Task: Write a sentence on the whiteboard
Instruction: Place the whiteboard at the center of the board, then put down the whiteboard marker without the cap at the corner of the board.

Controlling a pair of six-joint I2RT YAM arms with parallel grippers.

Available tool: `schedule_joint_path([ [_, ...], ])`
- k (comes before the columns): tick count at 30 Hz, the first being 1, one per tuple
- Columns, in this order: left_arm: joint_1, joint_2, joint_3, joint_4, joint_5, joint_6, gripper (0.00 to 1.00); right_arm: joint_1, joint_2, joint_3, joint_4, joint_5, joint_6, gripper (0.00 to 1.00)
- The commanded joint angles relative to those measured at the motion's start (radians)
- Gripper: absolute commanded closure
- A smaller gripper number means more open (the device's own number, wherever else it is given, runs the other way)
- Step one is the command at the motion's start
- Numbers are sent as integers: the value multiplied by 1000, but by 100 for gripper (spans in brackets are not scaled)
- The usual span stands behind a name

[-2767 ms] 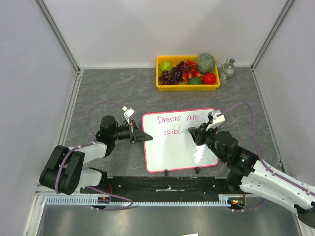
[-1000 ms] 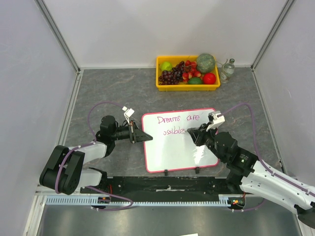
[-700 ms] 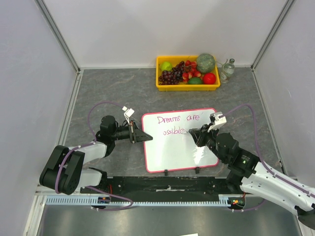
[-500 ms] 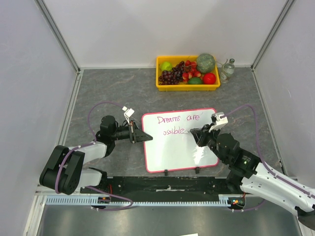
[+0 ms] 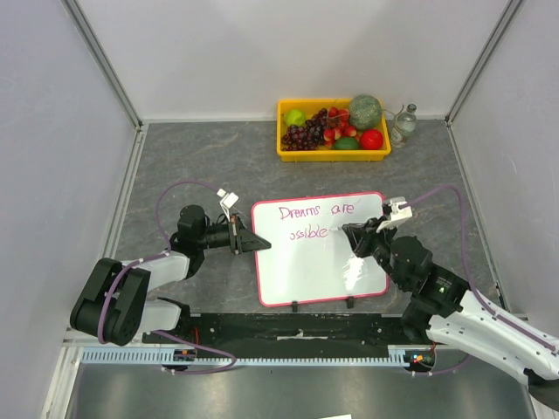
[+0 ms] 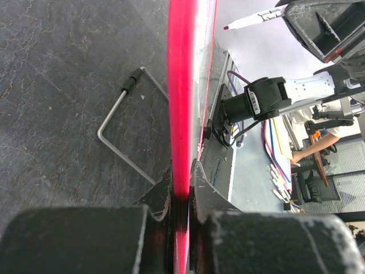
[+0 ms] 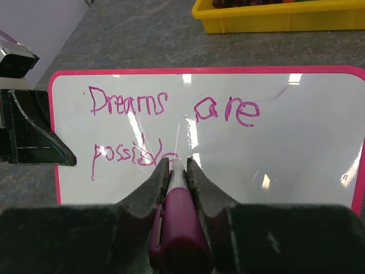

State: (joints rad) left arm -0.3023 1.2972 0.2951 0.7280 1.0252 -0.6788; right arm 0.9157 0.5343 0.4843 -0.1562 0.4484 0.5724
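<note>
The whiteboard (image 5: 306,271) stands tilted on the grey table between the arms, with a pink-red rim. The sentence (image 5: 314,211) in magenta reads "Dreams are" with "possible" below it. My left gripper (image 5: 259,243) is shut on the board's left rim (image 6: 182,85), one finger on each face. My right gripper (image 5: 349,234) is shut on a magenta marker (image 7: 179,222). The marker's tip hovers near the end of "possible" (image 7: 128,154), just off the whiteboard (image 7: 296,148). The left gripper's fingers (image 7: 34,137) show at that view's left edge.
A yellow tray (image 5: 281,131) of fruit stands at the back, with a small bottle (image 5: 403,124) to its right. Small black clips (image 5: 295,305) sit on the board's near edge. A bent metal wire (image 6: 117,128) lies on the table by the board's rim.
The right gripper has slid rightward with the marker, and the second line has grown by a letter. The left gripper has stayed clamped on the rim.
</note>
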Motion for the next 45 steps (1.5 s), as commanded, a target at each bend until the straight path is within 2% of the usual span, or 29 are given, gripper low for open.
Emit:
schedule_joint_path([
  [1,-4,13,-17,-70,-93,148,94,-3,6,54,20,-2,-17,100],
  [4,-3,7,-20,-70,-99,151,88,-3,10,56,20,-13,-20,100],
  [15,-4,-82,-51,-88,-152,166,39,-3,-5,46,20,-30,-17,100],
  [21,-4,-165,-76,-99,-177,176,23,-3,-20,56,18,-40,-14,100],
  [25,-4,-266,-93,-148,-227,194,18,-3,-30,59,12,-69,-14,100],
  [31,-4,-450,-109,-268,-350,225,16,-3,-7,71,-45,-146,7,100],
  [38,-4,-712,-125,-418,-552,214,15,-3,36,65,-48,-287,53,100],
  [41,-4,-788,-94,-493,-609,199,15,-3,85,88,-33,-336,43,100],
  [45,-4,-848,-2,-630,-663,197,15,-3,189,115,67,-445,30,100],
])
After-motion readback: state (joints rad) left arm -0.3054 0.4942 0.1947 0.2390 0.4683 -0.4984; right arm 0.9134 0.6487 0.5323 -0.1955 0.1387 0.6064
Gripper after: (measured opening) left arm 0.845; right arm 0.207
